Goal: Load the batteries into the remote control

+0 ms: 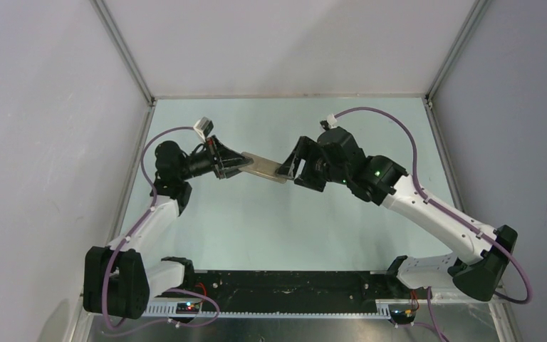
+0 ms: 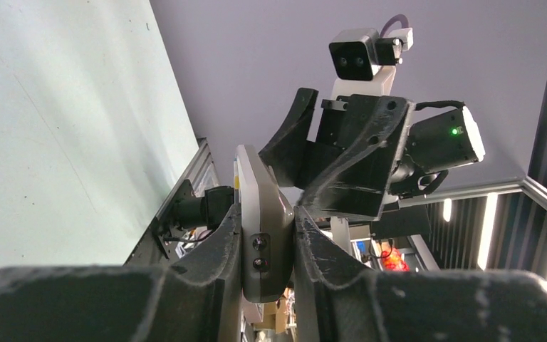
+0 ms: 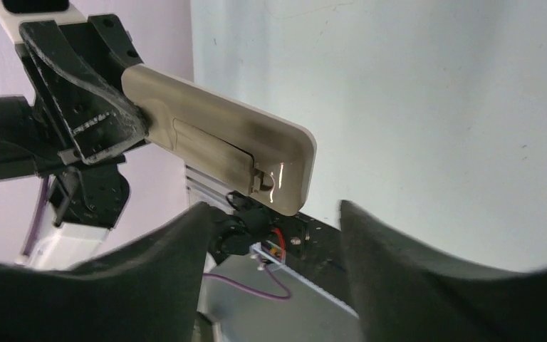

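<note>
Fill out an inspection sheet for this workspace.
Surface: pale green table, faintly scuffed.
Job's things: remote control held in the air, tan back showing, battery cover appears shut; batteries: nothing seen.
Clutter: nothing seen.
Grippers: left gripper shut on one end of the remote control; right gripper open at its free end, not gripping.
Cables: purple cable along each arm.
Surroundings: plain grey walls, metal frame posts.

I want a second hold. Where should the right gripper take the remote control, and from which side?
The free end of the remote control, end-on from opposite the left gripper, which clamps the other end. Pinch the narrow long edges, probably leaving the battery cover on its back clear.
</note>
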Controlling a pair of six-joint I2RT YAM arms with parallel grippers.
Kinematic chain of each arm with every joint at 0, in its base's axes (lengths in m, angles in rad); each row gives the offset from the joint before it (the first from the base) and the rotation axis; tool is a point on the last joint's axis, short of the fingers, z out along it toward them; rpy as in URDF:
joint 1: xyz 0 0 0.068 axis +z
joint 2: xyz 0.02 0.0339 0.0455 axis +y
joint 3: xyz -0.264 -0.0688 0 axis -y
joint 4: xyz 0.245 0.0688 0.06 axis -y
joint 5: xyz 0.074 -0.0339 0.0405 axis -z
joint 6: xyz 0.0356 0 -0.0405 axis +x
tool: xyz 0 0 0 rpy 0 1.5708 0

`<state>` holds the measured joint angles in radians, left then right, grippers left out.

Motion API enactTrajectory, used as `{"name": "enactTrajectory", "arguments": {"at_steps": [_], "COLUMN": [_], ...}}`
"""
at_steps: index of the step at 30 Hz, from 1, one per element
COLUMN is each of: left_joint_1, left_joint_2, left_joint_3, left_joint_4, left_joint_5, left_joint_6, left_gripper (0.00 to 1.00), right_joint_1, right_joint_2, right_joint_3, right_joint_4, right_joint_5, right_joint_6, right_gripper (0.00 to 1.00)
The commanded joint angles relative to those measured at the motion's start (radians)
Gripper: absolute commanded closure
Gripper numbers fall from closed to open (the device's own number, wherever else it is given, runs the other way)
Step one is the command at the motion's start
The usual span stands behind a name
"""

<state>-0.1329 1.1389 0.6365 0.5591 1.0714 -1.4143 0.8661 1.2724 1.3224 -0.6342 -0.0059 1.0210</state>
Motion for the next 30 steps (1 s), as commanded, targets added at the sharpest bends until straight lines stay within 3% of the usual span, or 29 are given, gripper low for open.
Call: {"name": "enactTrajectory", "arguments": {"at_steps": [1,2,3,7,11,16,26,30], "left_joint_1": [0.009,0.01,0.011,0.013,0.014,0.016,0.016,0.015], "left_joint_2": [-0.007,-0.009,-0.014,-0.039,-0.054,-0.069,-0.067,-0.072], "left_joint_3": [0.051,0.055,0.058,0.072,0.077,0.082,0.078,0.078], "left_joint_4": [0.045,0.045,0.045,0.045,0.044,0.044,0.044,0.045], "left_joint_5": [0.031,0.033,0.036,0.038,0.037,0.037,0.037,0.037], "left_joint_6": [-0.028,-0.033,-0.042,-0.077,-0.115,-0.131,-0.134,-0.137], "left_gripper": [1.0,1.0,1.0,1.0,1.0,1.0,1.0,1.0], "right_joint_1": [-0.008,-0.011,-0.016,-0.026,-0.034,-0.05,-0.058,-0.061], "right_joint_2": [-0.041,-0.045,-0.048,-0.057,-0.082,-0.17,-0.195,-0.184], "right_joint_3": [-0.007,-0.018,-0.031,-0.058,-0.105,-0.223,-0.259,-0.262], "right_joint_4": [0.022,0.033,0.059,0.114,0.174,0.379,0.424,0.433], "right_joint_5": [0.019,0.004,-0.021,-0.055,-0.064,-0.076,-0.092,-0.103], "right_joint_6": [0.003,0.006,0.005,0.019,0.052,0.102,0.117,0.12], "right_gripper": [0.17,0.07,0.04,0.0,0.07,0.11,0.12,0.2]}}
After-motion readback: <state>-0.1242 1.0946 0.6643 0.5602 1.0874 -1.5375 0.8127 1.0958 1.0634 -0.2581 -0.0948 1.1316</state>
